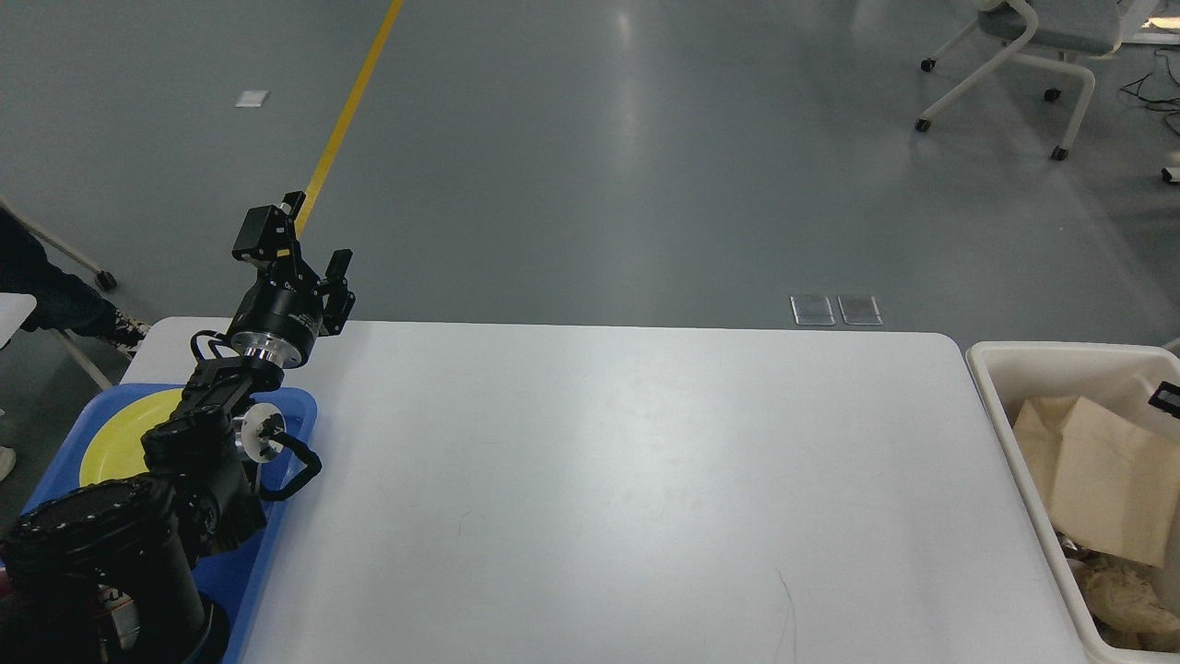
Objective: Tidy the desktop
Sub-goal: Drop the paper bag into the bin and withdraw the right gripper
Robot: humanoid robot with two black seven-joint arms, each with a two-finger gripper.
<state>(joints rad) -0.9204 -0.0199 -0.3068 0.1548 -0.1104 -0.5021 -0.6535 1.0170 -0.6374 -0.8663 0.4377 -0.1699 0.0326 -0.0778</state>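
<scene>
The white desktop (599, 480) fills the middle of the head view and has nothing lying on it. My left gripper (318, 247) is raised over the desktop's far left corner, open and empty. Only a small black and white tip of my right gripper (1166, 397) shows at the right edge, over the cream-white bin (1060, 351). Its fingers cannot be told apart. A brown paper bag (1102, 475) lies inside the bin, apart from that tip.
A blue tray (300, 406) with a yellow plate (115, 447) sits at the desktop's left edge under my left arm. Crumpled paper and clear plastic lie in the bin under the bag. A wheeled chair (1032, 37) stands far right on the floor.
</scene>
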